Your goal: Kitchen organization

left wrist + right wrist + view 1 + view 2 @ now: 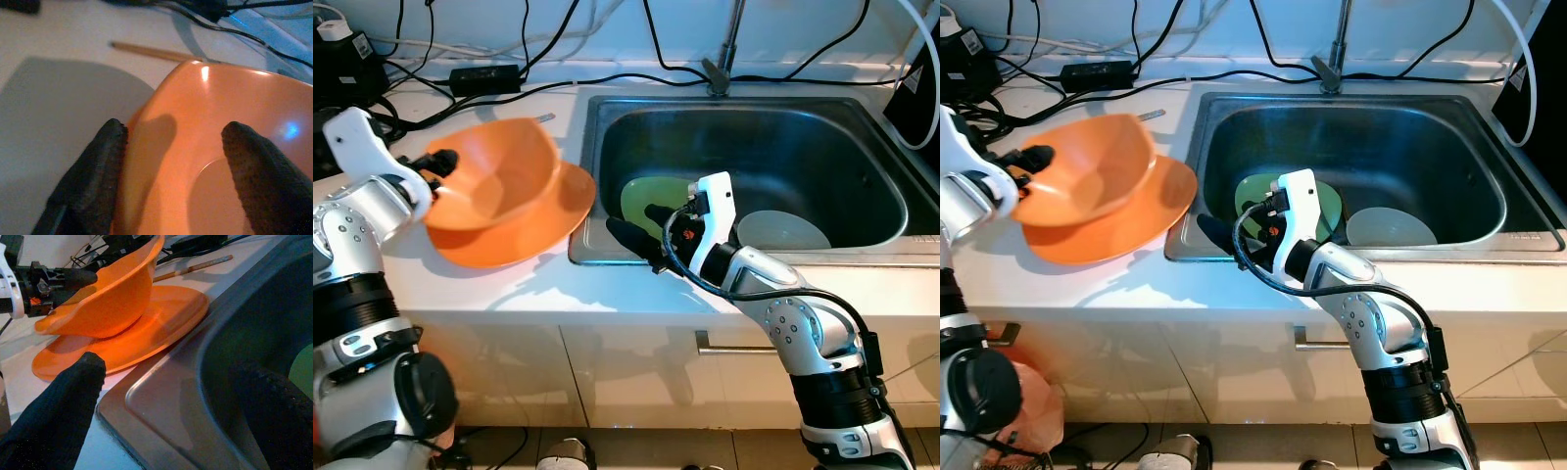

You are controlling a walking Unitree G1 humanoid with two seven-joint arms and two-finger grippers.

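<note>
Left eye view shows an orange bowl tilted on an orange plate, which lies on the counter at the sink's left edge. The left gripper is open around the bowl's rim, one finger outside and the other inside. In the sink's basin, near its front wall, lie a green plate and, just beside it, a white dish. The right gripper hangs over the sink's front left corner, fingers spread, holding nothing. A chopstick lies on the counter behind the bowl, with cables along the back edge.
</note>
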